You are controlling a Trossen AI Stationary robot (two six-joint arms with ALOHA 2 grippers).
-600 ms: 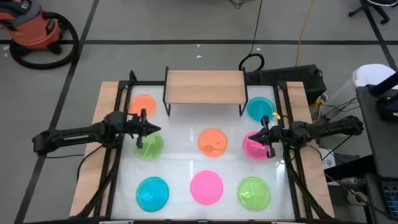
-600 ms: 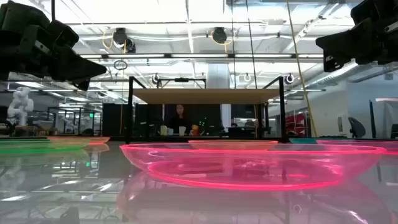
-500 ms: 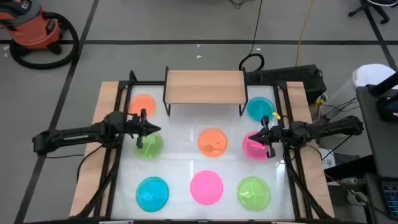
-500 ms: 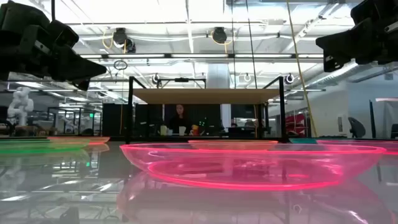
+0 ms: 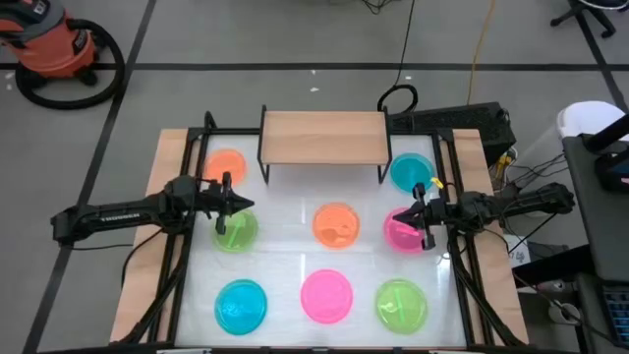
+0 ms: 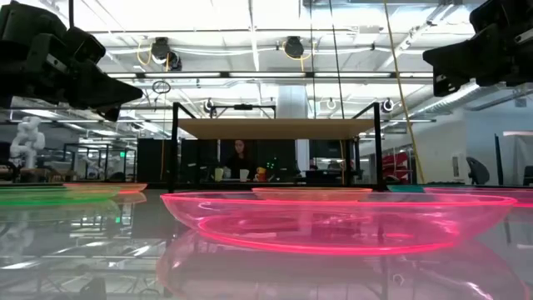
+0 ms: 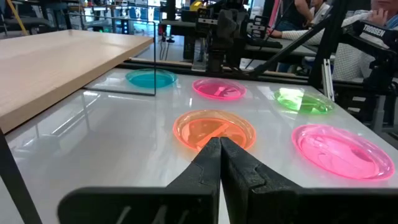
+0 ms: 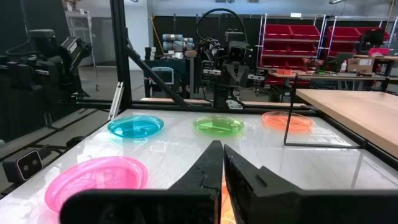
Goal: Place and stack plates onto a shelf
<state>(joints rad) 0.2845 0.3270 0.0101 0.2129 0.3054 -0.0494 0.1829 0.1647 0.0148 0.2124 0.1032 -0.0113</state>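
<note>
The light-wood shelf (image 5: 324,137) stands on thin black legs at the table's far edge, with nothing on its board. Several neon plates lie flat on the white tabletop. Orange (image 5: 227,164) and green (image 5: 236,231) are on the left, orange (image 5: 337,224) in the middle, and blue (image 5: 411,172) and pink (image 5: 403,231) on the right. Blue (image 5: 241,303), pink (image 5: 326,295) and green (image 5: 401,303) lie along the near edge. My left gripper (image 5: 251,205) (image 7: 220,144) hovers shut over the left green plate's far edge. My right gripper (image 5: 410,208) (image 8: 222,147) hovers shut over the right pink plate.
A black metal frame (image 5: 183,147) rims the table, and both arms reach in over its side rails. Bare tabletop (image 5: 285,221) lies between the plates and under the shelf. An orange vacuum (image 5: 54,44) and cables are on the floor beyond the table.
</note>
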